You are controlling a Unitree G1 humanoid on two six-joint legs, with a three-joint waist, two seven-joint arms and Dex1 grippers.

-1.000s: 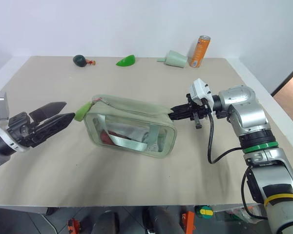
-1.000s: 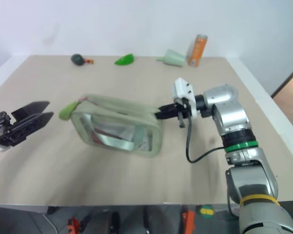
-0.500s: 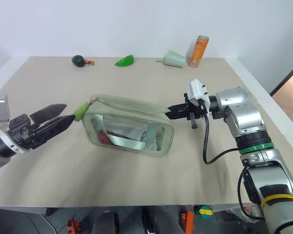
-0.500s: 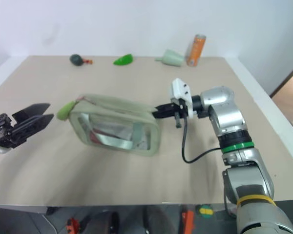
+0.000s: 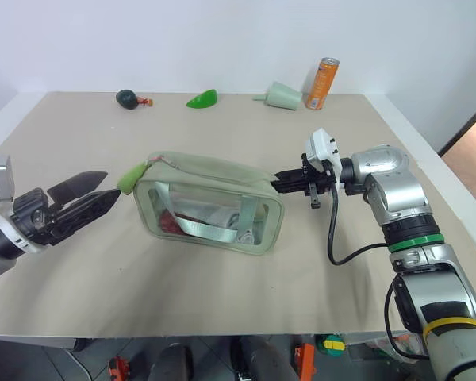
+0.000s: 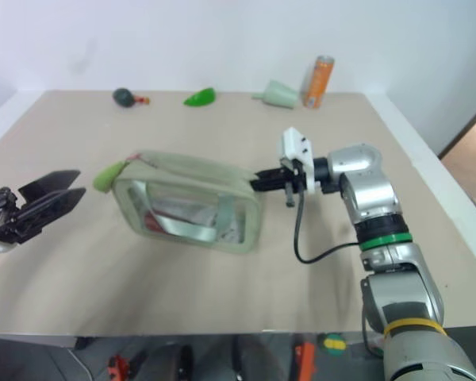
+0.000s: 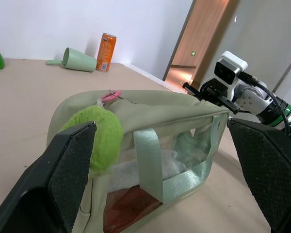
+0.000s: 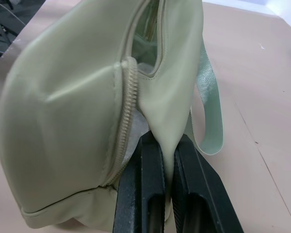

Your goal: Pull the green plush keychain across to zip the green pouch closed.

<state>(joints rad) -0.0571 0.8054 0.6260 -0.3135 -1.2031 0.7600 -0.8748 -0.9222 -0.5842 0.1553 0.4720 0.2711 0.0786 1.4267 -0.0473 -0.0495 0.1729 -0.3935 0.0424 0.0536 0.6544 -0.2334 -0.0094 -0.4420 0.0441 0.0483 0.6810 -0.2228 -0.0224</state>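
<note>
right end effector (image 5: 284, 184): clamped shut on the fabric edge at the pouch's end nearest it; wrist view shows both fingers (image 8: 144, 191) pinching a fold of cloth, w/ open zipper teeth running right beside them.
left end effector (image 5: 93, 192): jaws wide apart, nothing in them, hovering just off the other end of the pouch, aimed at the plush.
green plush keychain (image 5: 130, 177): sits at the pouch's top corner on the robot's left, on a short pink cord, resting against the bag. untouched so far.
green pouch (image 5: 210, 208): upright on the desk (image 5: 222, 294), mid-desk, zip gaping at the right-hand end, so not closed yet.
risk 1: plush is soft n small; left fingers could close on fuzz only n slip off once the pull starts.
risk 2: left jaws could grab the pouch corner along w/ the plush, then the slider won't run.
risk 3: right pinch is on a thin fold; a hard tug might yank the cloth out, n the whole bag slides instead of zipping.
risk 4: cloth near the teeth could snag the slider midway.
pouch contents: thru the clear window, sth red n sth white, can't tell what exactly; green webbing strap (image 5: 210, 230) hangs across the front.
back of desk: orange can (image 5: 323, 82), pale green cup (image 5: 281, 97), green leaf piece (image 5: 203, 99), dark green ball (image 5: 128, 98), all well apart from the pouch.
</note>
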